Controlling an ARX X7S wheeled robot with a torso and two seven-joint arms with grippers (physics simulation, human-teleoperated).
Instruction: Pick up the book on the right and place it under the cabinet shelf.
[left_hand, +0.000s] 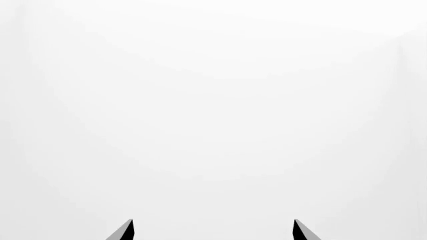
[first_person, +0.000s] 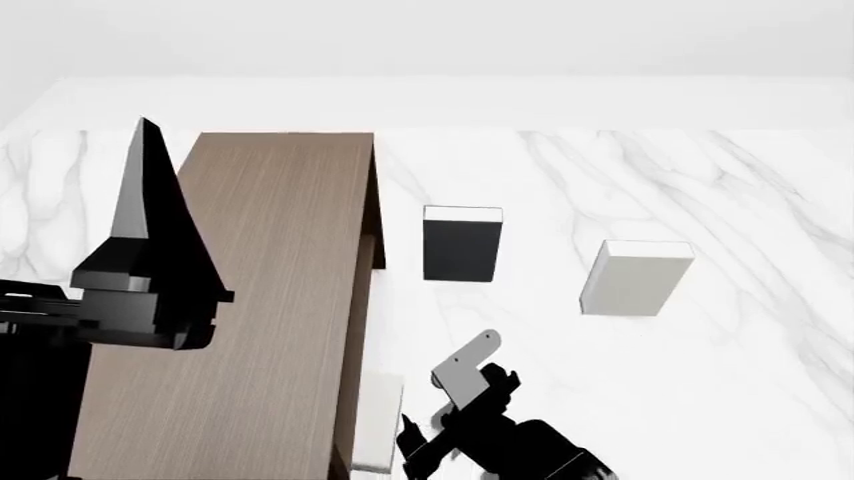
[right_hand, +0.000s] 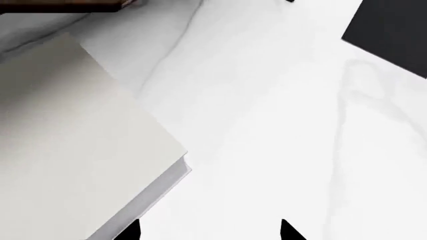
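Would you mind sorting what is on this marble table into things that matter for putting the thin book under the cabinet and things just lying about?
Belongs to the job:
- thin pale book, lying flat beside the cabinet
- brown wooden cabinet
- right gripper, nearest that book

Just lying about:
- black book with white top
- boxy grey book

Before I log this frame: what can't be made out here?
- Thin book: head view, mostly hidden by the cabinet; right wrist view, cut off by the edge.
- Space under the cabinet: head view, hidden by its top.
- Left pincer: left wrist view shows only tips against blank white.
- Right pincer: head view, fingertips hidden by the arm.
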